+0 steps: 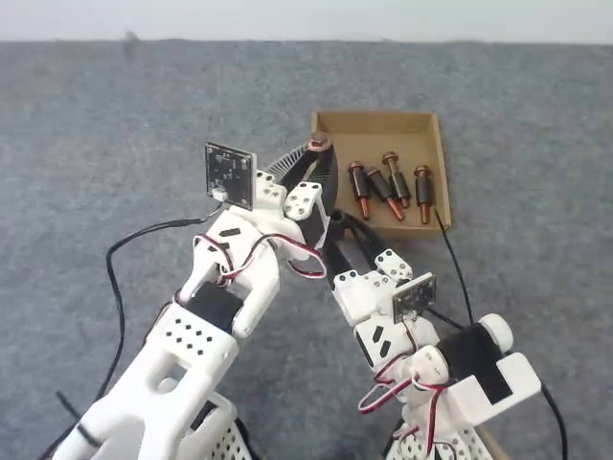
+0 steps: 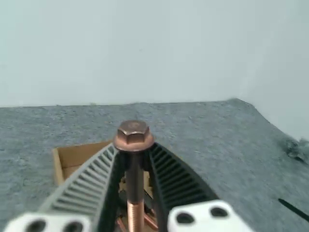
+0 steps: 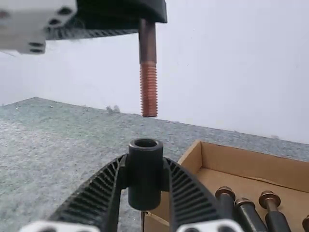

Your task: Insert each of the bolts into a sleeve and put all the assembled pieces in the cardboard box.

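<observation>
Bolt (image 2: 133, 136) hangs thread-down, pinched in the left gripper (image 2: 133, 152) — above the upright sleeve (image 3: 145, 181), not touching it — which the right gripper (image 3: 145, 166) clamps beside the box (image 3: 231, 157).

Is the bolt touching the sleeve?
Apart. The right wrist view shows a clear gap between the threaded end of the bolt and the sleeve below.

Copper bolt (image 3: 148, 82) above black sleeve (image 3: 145, 174)
</observation>
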